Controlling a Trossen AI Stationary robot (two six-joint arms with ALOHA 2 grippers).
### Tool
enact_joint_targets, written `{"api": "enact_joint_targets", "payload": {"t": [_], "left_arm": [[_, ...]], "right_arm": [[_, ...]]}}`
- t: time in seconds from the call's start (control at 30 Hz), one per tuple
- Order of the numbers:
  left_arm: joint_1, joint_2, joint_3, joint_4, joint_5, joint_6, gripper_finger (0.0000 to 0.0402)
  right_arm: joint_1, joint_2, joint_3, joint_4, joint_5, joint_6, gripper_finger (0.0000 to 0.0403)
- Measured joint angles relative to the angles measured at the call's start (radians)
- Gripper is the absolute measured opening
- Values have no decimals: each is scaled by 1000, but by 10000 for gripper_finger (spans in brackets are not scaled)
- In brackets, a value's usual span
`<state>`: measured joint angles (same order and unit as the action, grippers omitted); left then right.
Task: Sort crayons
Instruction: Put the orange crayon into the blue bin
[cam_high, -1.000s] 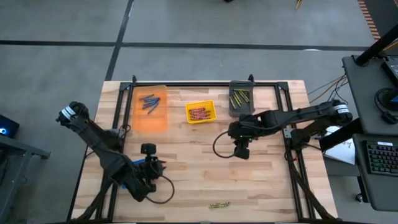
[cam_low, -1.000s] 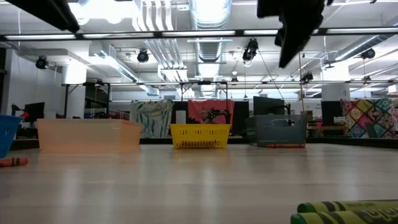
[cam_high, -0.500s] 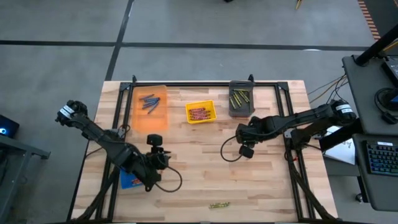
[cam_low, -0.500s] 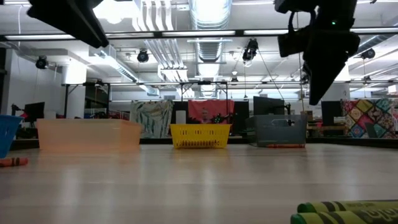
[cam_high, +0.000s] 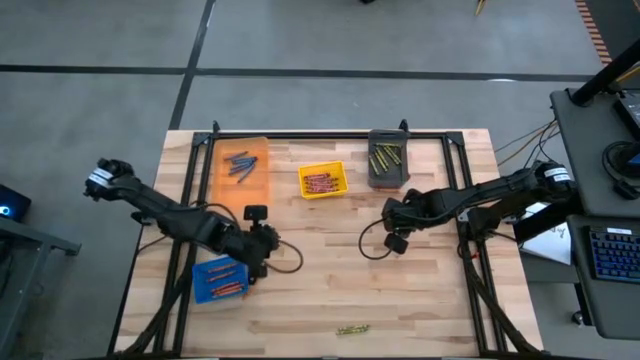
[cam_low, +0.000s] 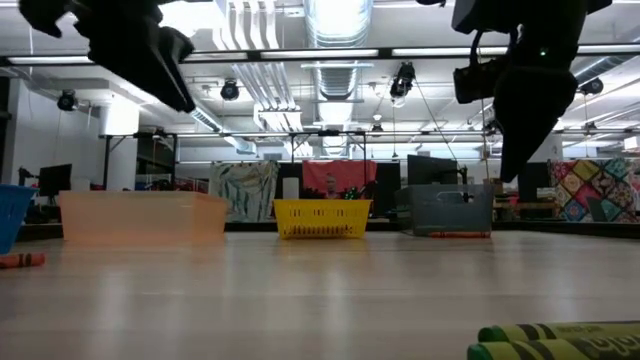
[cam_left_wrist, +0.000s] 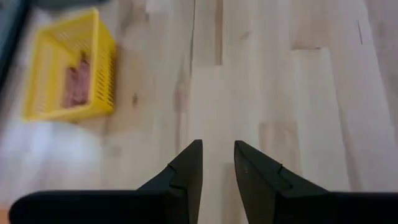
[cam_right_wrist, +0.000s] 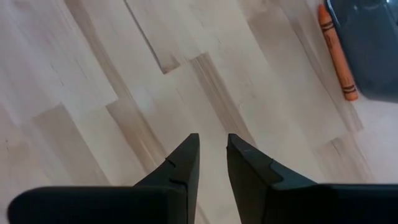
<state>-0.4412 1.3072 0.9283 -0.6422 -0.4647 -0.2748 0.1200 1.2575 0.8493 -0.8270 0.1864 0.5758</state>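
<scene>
Near the frame's bottom edge, olive-yellow crayons (cam_high: 352, 329) lay unsorted on the tabletop (cam_high: 440, 290); most others sat in bins. Left gripper (cam_left_wrist: 217, 163) and right gripper (cam_right_wrist: 212, 155) hovered slightly parted, empty.

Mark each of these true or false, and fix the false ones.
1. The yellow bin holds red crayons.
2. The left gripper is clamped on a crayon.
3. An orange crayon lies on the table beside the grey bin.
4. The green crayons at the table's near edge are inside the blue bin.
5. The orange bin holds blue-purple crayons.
1. True: the yellow bin holds red crayons.
2. False: the left gripper holds nothing; its fingers hang slightly apart over bare table.
3. True: the orange crayon lies on the wood against the grey bin.
4. False: the green crayons lie loose on the wood, away from the blue bin.
5. True: the orange bin holds blue-purple crayons.
</scene>
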Motion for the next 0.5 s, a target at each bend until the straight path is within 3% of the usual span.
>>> {"api": "enact_joint_targets", "payload": {"t": [0.27, 0.37, 0.5], "left_arm": [[68, 83, 6, 3, 91, -30, 74], [83, 105, 6, 2, 90, -30, 74], [86, 118, 6, 12, 57, -32, 74]], "right_arm": [[0, -2, -1, 71, 12, -22, 68], [0, 2, -4, 92, 95, -12, 68], [-18, 2, -20, 113, 279, 151, 68]]}}
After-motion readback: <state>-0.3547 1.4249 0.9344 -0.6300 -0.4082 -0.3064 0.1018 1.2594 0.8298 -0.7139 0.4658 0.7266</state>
